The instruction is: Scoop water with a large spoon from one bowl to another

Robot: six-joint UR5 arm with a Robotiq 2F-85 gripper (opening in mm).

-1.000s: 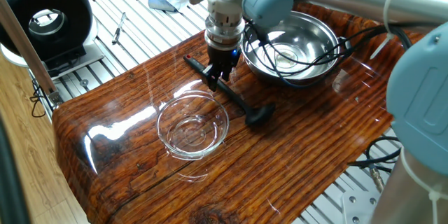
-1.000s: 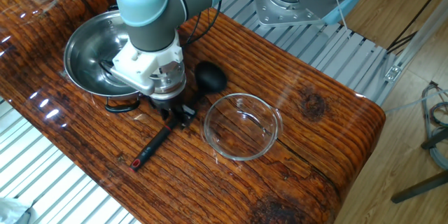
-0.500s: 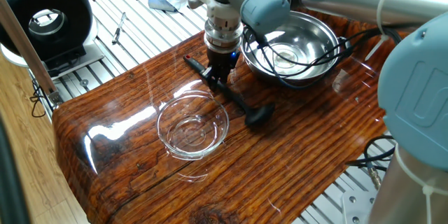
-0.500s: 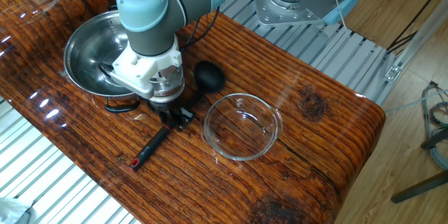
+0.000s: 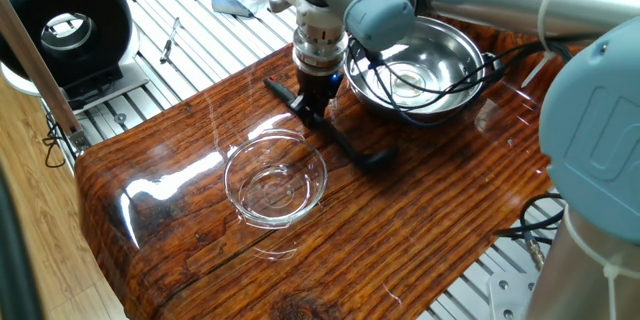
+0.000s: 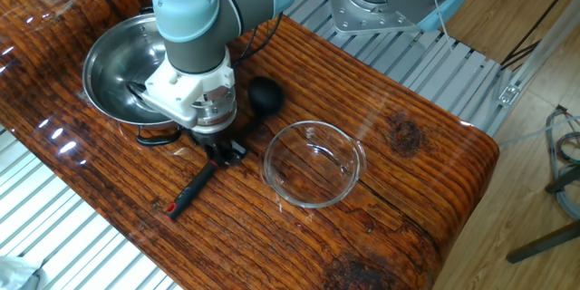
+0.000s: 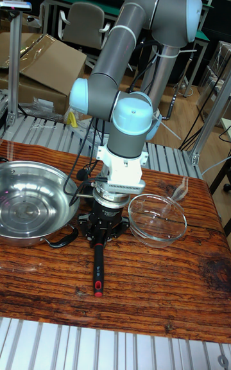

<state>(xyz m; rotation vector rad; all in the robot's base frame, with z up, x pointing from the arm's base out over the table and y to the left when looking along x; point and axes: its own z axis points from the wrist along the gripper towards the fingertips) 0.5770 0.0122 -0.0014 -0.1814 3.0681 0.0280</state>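
1. Clearly the black plastic ladle with its long slim handle looks light and stiff, though smooth enough to twist in a pinch; it lies between the two bowls, red-marked tip towards the tabletop's long edge

2. Mid-handle is the sensible hold, and the two-finger gripper stands right there, fingers either side of the handle; whether they press it I cannot tell

3. Count: one ladle, one wide shiny steel bowl, one small clear glass bowl; the water itself barely shows

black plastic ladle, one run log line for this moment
phase: grasping | gripper: closing on black plastic ladle handle | shiny steel bowl: behind | clear glass bowl: beside
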